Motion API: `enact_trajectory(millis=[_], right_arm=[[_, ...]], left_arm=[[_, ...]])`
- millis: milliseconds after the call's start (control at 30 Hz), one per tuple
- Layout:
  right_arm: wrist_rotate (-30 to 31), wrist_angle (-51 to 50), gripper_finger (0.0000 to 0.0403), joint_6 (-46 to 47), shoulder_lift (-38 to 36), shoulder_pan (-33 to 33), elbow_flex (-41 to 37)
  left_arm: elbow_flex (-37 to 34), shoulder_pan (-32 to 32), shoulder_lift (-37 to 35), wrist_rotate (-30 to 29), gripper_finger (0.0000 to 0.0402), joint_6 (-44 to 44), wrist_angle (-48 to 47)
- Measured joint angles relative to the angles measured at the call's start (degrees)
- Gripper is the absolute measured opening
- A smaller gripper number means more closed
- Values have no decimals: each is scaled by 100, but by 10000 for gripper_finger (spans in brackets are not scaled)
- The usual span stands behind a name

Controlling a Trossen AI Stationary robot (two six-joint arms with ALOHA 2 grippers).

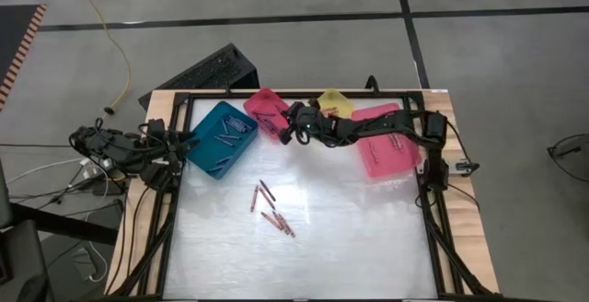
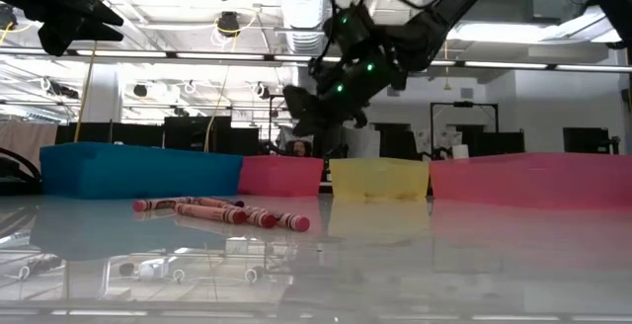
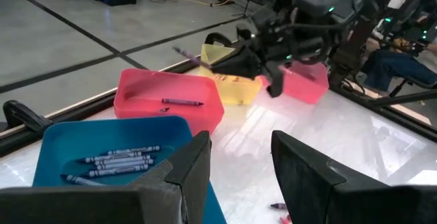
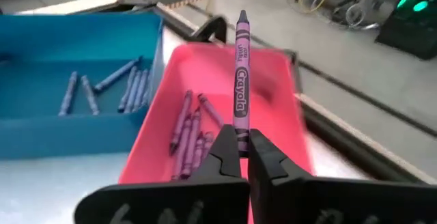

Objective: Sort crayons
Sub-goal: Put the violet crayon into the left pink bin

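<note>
My right gripper (image 4: pixel 247 143) hangs over the small pink bin (image 1: pixel 265 110) at the table's far side, shut on a purple crayon (image 4: pixel 240 74). Several purple crayons (image 4: pixel 190 132) lie in that bin. The teal bin (image 1: pixel 221 139) beside it holds several blue-grey crayons (image 4: pixel 102 87). A few red crayons (image 1: pixel 270 208) lie loose on the table's middle. My left gripper (image 3: pixel 239 164) waits open at the table's left edge, by the teal bin, with nothing between its fingers. My right gripper pinches the purple crayon's blunt end (image 4: pixel 240 130) between its two fingertips. The fingers come from the table's right, slanting a little down, and lie along the crayon. The crayon sticks out ahead of them, pointed tip away, lifted clear above the small pink bin.
A yellow bin (image 1: pixel 334 102) stands between the small pink bin and a larger pink bin (image 1: pixel 386 147) at the far right. A black frame (image 1: pixel 433 238) runs round the table. Cables and a black case (image 1: pixel 207 70) lie beyond the far-left corner.
</note>
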Motion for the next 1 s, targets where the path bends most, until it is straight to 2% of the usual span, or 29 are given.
enact_trajectory(millis=[233, 700, 1000], right_arm=[[-119, -61, 5, 23, 448, -45, 258], [-89, -366, 52, -21, 449, -114, 334], [-275, -279, 57, -264, 400, -19, 337]], left_arm=[[-2, 0, 0, 4, 145, -2, -2], [0, 0, 0, 13, 145, -13, -33], [-2, 0, 0, 17, 145, -15, -31]])
